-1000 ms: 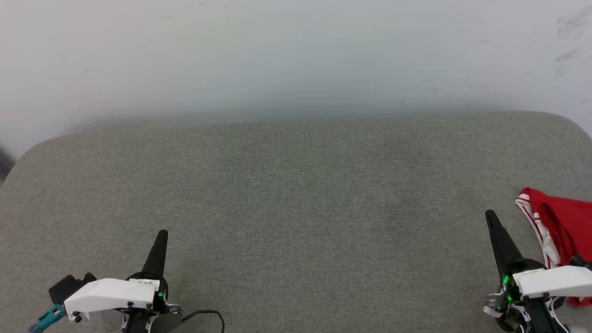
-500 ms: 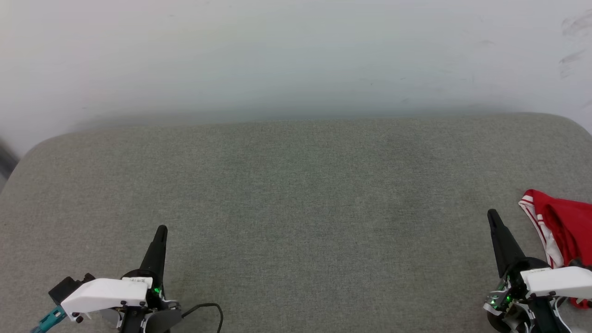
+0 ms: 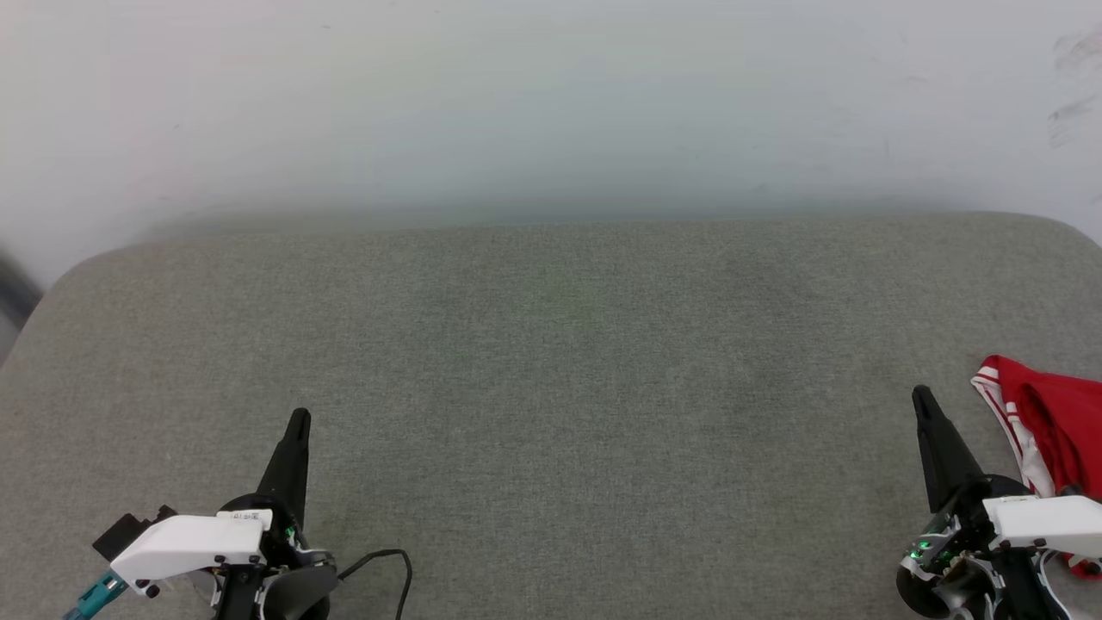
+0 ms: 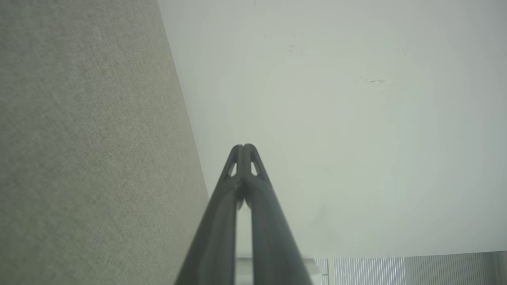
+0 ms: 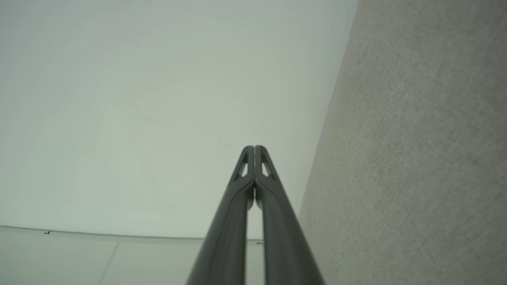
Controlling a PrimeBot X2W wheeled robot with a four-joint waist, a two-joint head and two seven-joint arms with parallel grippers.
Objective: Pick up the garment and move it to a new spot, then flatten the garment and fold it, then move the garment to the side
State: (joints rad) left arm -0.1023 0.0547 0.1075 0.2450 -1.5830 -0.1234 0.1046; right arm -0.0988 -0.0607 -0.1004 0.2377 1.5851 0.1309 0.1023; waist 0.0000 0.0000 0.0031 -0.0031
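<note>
The garment (image 3: 1055,426), red with white-striped trim, lies bunched at the right edge of the head view, partly cut off by the frame and partly behind my right wrist. My right gripper (image 3: 923,398) is shut and empty, its tip just left of the garment and apart from it. In the right wrist view its fingers (image 5: 254,149) are pressed together against the pale wall. My left gripper (image 3: 299,418) stands shut and empty at the lower left, far from the garment. The left wrist view shows it (image 4: 243,147) closed, with nothing between the fingers.
A grey-green fabric surface (image 3: 551,362) with rounded far corners spans the head view. A pale wall (image 3: 551,103) rises right behind it. A black cable (image 3: 383,560) loops beside the left wrist.
The head view has shifted slightly, so the scene sits a little lower and to the right. Both grippers stay shut and the garment lies as before.
</note>
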